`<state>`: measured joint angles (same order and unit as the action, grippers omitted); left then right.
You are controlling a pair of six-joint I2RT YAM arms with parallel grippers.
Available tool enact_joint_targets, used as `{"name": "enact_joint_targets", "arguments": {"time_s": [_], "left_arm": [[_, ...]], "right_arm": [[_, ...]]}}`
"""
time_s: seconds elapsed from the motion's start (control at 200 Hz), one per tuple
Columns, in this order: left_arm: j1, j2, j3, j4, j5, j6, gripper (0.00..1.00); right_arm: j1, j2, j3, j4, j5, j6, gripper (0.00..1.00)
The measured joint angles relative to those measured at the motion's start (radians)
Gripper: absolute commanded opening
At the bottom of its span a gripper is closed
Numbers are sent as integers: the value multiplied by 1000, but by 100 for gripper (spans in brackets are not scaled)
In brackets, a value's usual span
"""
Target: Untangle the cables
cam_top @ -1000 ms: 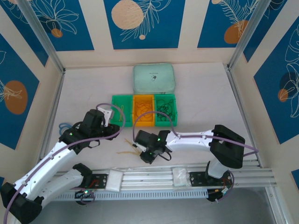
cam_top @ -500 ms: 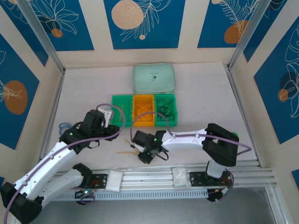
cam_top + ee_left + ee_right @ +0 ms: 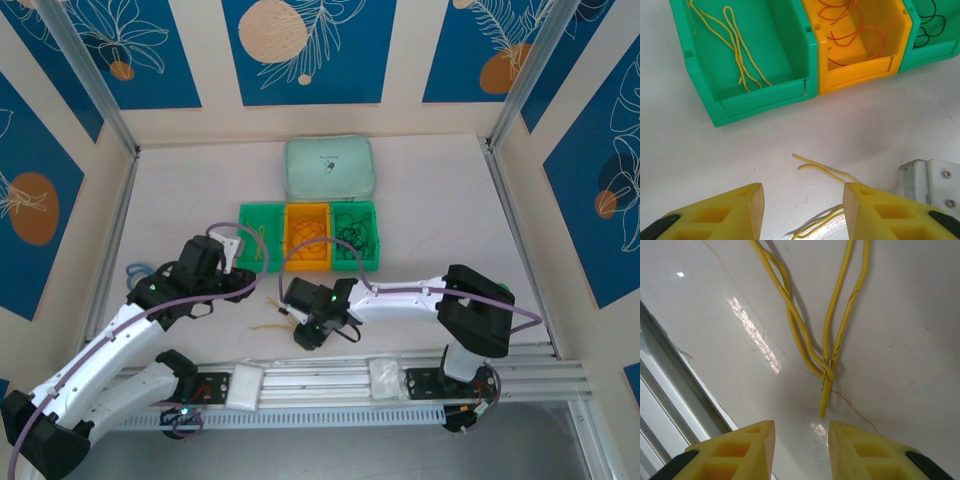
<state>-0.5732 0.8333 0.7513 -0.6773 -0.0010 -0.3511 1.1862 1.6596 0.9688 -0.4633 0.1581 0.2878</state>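
The white table (image 3: 900,330) bears yellow cables (image 3: 826,371), apparently loose, before the right gripper (image 3: 801,432).

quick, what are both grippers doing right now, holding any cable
Left gripper: open, holding nothing; loose yellow cables lie beneath it.
Right gripper: open, holding nothing; the yellow cables lie just beyond its fingertips.

White links of left arm (image 3: 95,360) and right arm (image 3: 400,300) are joined by black housings, trailed by purple cables (image 3: 128,312), tipped with yellow jaws.
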Motion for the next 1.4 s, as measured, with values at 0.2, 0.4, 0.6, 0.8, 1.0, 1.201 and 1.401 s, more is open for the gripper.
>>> {"name": "enact_joint_targets", "arguments": {"time_s": [0.2, 0.4, 0.6, 0.8, 1.0, 1.201, 1.401], "left_arm": [[0, -1, -18, -18, 0, 0, 45], [0, -13, -21, -22, 0, -5, 46], [0, -13, -21, -22, 0, -9, 46], [0, -13, -22, -23, 0, -10, 46], [0, -13, -29, -23, 0, -11, 46], [0, -14, -48, -23, 0, -11, 46], [1, -16, -57, -8, 29, -12, 46]], "right_arm": [[-11, -3, 0, 4, 0, 0, 30], [-13, 0, 0, 5, 0, -3, 30], [-13, 8, 0, 10, -4, -7, 30], [-16, 44, 10, 23, -5, -12, 28], [-18, 53, 14, 37, -10, -26, 13], [-24, 50, 14, 45, -8, -31, 0], [-62, -78, -37, 52, -33, -38, 0]]}}
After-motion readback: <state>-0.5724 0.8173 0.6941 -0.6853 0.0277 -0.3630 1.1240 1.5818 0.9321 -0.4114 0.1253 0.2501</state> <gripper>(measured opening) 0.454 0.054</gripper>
